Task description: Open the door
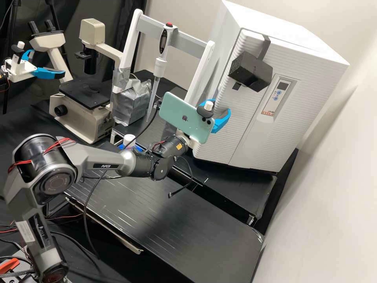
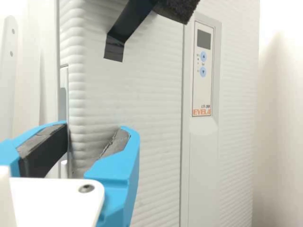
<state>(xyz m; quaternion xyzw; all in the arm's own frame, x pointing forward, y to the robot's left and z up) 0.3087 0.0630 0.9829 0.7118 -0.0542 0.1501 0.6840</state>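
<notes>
My claw (image 1: 223, 107) is released, fingers spread apart; the cabinet door (image 1: 235, 127) is just past its tips & looks closed, tho can't tell if they touch. Above the claw, a dark foam block (image 1: 251, 70). Farther across the front from the claw: ctrl panel (image 2: 202, 90) w/ fine print, two blue btns (image 2: 203, 72) & orange-red lettering (image 2: 201, 112). Behind the claw, a phone (image 1: 178, 114) w/ dark logo.

The white door (image 1: 235, 131), ribbed across its face, stands upright and closed on the cabinet's (image 1: 275, 19) front.
</notes>
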